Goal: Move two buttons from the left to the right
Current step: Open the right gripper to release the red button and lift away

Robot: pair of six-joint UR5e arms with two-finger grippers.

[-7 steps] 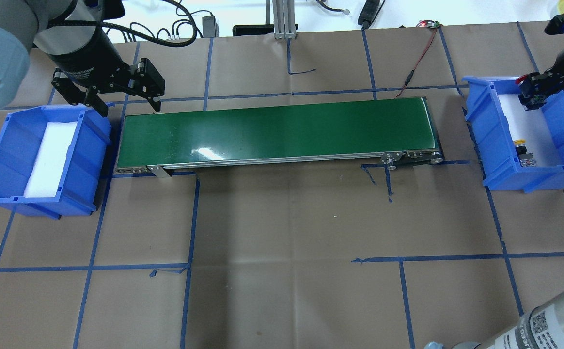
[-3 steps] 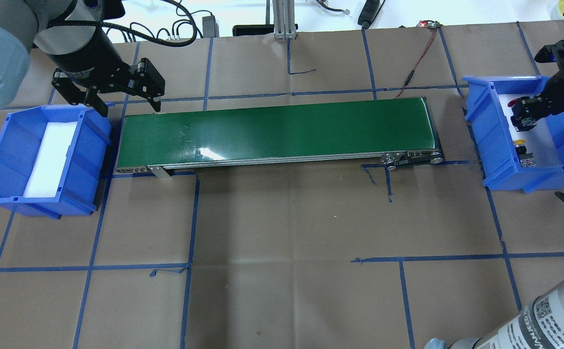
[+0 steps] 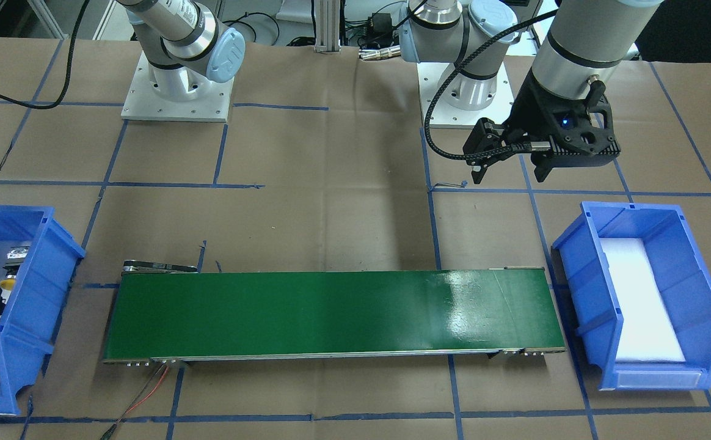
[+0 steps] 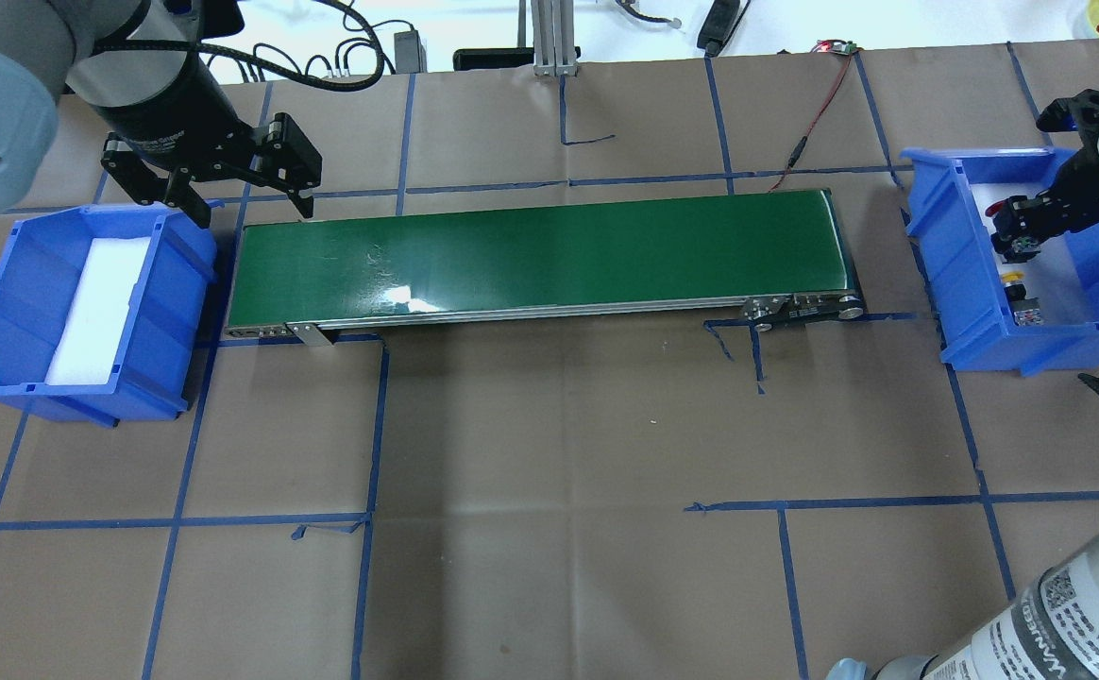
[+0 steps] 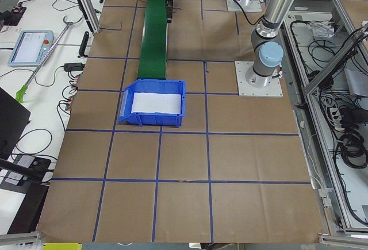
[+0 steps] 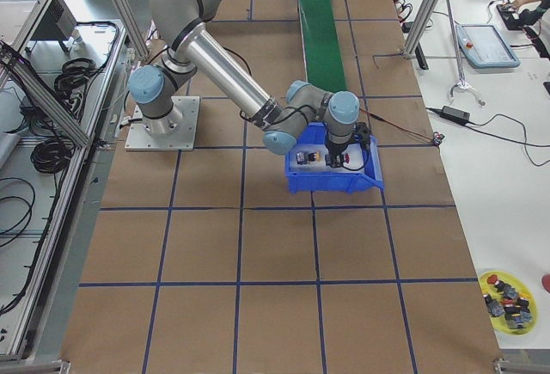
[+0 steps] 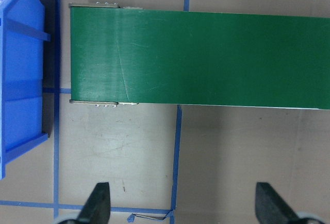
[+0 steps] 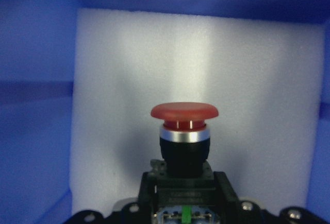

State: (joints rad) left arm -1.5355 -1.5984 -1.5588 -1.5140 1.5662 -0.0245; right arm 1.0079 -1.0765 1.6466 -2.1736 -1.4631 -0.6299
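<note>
Since a second ago the right gripper (image 4: 1017, 231) has dropped deeper into the right bin (image 4: 984, 351), just past the belt's (image 4: 540, 253) right end. The red button (image 8: 184, 112) has gone down with it. It now hangs just beside the yellow button (image 4: 1013, 277), which lies on the foam (image 8: 216, 49) in that bin. The left gripper (image 4: 254, 213) has not shifted.

We read this as the last leg of the task: one button is already delivered and the second is being lowered for release. The left bin (image 4: 2, 283), off the belt's left end, shows only its white pad, so we judge nothing is left to fetch.

The right arm reaches out low over the bin with its wrist tilted. Its jaws are clamped on the red button's black body, and the cap points sideways. Whether the button touches the foam yet we cannot tell from these angles. The left arm hangs over the bare table beside the belt's left part, on the side of the arms' bases. Its jaws are wide apart with nothing between them
</note>
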